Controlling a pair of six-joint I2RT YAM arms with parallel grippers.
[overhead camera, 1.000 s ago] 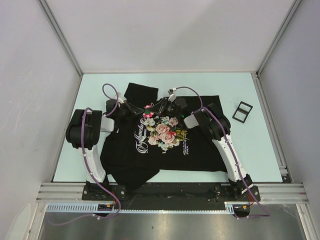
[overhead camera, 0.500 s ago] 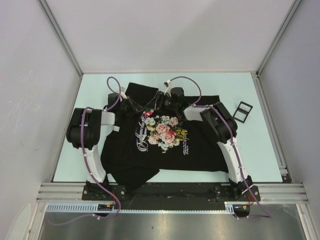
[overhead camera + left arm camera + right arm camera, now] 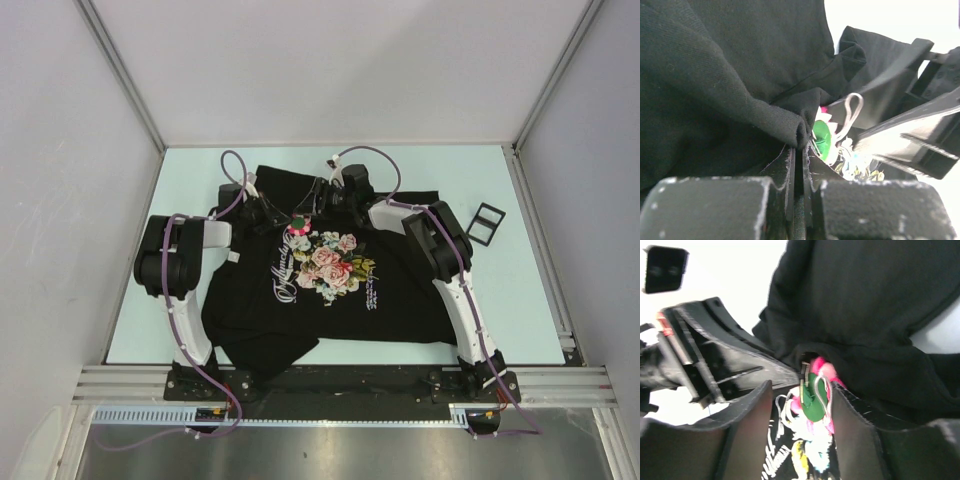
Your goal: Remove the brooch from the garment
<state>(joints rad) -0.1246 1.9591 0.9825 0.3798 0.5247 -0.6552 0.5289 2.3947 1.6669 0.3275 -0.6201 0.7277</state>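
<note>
Half the brooch (image 3: 815, 390) under a garment (image 3: 865, 300) fold.

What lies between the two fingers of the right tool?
The brooch, green back and metal pin facing the camera, beside a fold of the shirt; the right wrist view shows it.

Pale mint table (image 3: 522, 292) enclosed by white walls (image 3: 330, 70) and aluminium posts (image 3: 122, 75).

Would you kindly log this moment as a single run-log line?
left gripper: shut on garment | right gripper: open around brooch | brooch: on garment
</note>
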